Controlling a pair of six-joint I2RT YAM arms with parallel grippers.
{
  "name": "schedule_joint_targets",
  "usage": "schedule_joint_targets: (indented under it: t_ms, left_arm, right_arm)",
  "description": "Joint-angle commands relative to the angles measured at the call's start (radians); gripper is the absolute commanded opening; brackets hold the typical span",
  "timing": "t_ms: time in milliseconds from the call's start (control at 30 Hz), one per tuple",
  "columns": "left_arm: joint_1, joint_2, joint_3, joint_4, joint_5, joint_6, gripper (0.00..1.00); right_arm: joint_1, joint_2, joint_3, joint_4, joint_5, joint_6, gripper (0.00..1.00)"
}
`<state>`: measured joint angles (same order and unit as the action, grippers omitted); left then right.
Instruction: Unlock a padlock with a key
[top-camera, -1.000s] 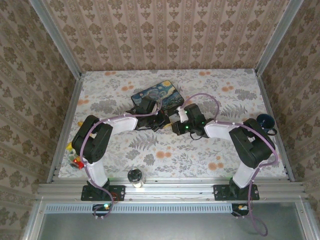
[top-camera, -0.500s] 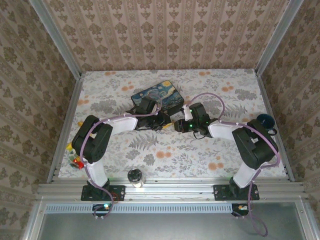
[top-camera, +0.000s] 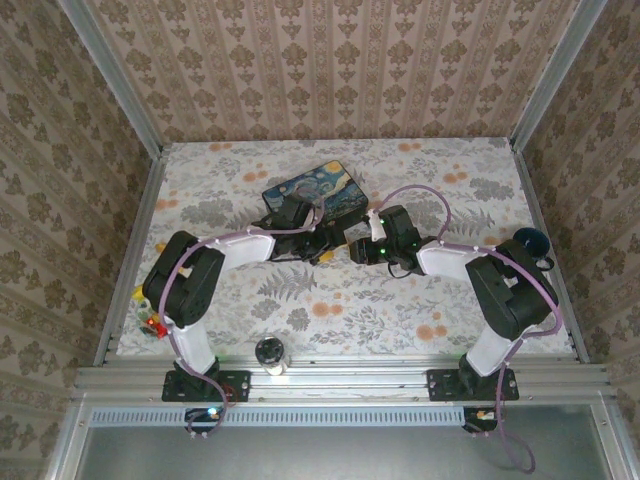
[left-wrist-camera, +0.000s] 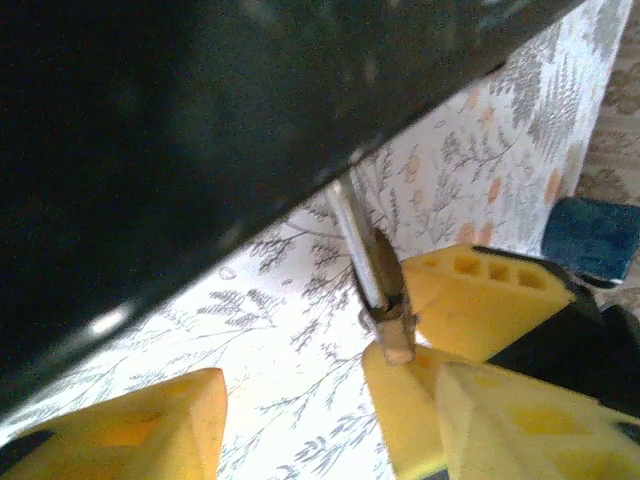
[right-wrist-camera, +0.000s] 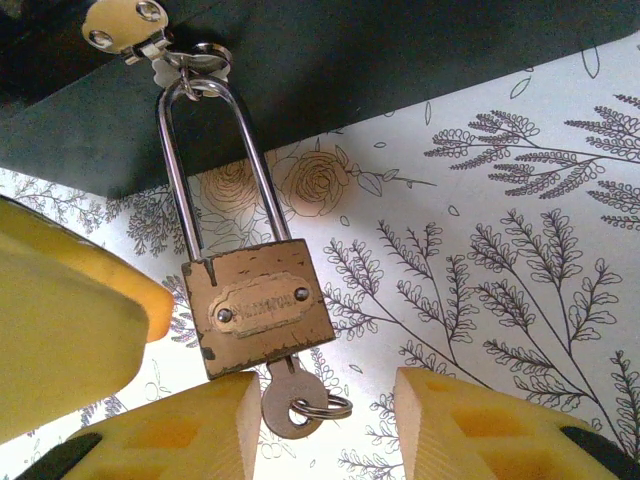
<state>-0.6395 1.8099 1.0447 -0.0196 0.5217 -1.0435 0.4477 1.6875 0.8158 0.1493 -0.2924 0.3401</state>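
Scuffed brass padlock (right-wrist-camera: 258, 310) w/ silvery U-shackle (right-wrist-camera: 171, 170); key (right-wrist-camera: 288, 398) in.

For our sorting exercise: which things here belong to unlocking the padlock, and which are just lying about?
Job:
padlock
key in its keyhole
dark tin box it hangs from

Lying about:
blue object, right edge
round container, near edge
coloured bits, left edge

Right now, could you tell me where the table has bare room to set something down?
Free: the far-right table corner beside the starry-night tin box, and the near strip between the arm bases. Crowded: mid-table, left gripper and right gripper meeting at the padlock.
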Motion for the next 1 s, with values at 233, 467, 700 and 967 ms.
schedule_joint_targets:
  t_ms: [233, 467, 700, 967]
  left_arm:
    - [0.021, -0.136, 0.061, -0.367, -0.148, 0.115, 0.91]
    - [0.029, -0.210, 0.127, -0.456, -0.297, 0.187, 1.00]
    - [0.068, -0.249, 0.124, -0.460, -0.362, 0.209, 1.00]
    - [0.122, -0.296, 0.107, -0.463, -0.419, 0.267, 1.00]
  right_arm:
    - [-0.004, -0.067, 0.012, -0.017, 0.018, -0.025, 0.43]
    - [-0.004, -0.069, 0.031, -0.041, 0.022, -0.041, 0.42]
    - [-0.004, -0.070, 0.037, -0.044, 0.016, -0.039, 0.41]
    - [-0.003, -0.056, 0.061, -0.077, 0.007, -0.028, 0.41]
